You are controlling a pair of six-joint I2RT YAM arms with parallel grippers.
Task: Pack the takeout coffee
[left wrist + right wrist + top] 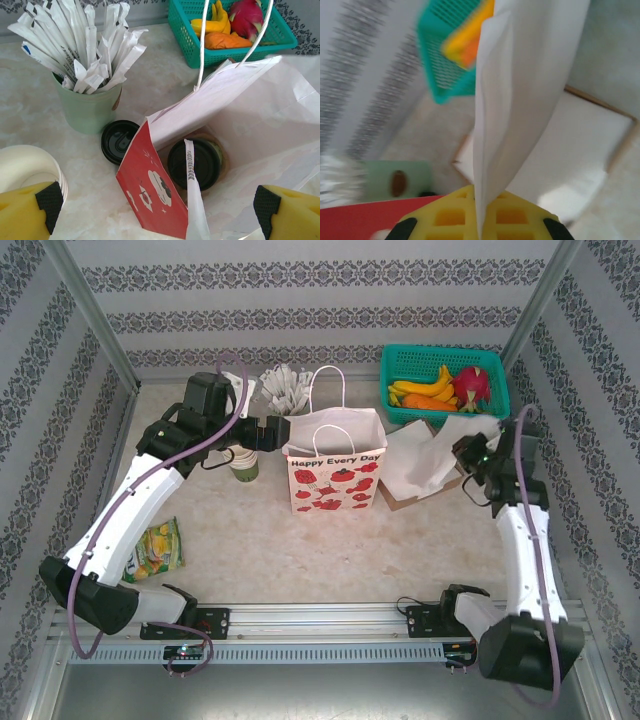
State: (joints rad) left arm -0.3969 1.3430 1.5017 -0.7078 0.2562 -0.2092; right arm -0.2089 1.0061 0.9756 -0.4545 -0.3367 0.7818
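The takeout coffee (207,162) sat inside the white paper bag (250,110), the left gripper (157,202) spread wide above it, while the right gripper (479,220) pinched a white paper sheet (520,75).

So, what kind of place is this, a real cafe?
Probably not: it looks like a robot test booth dressed as a takeout counter. Patterned wall panels close it in, a paper bag holds the lidded coffee, and a green cup of wrapped sticks stands nearby.
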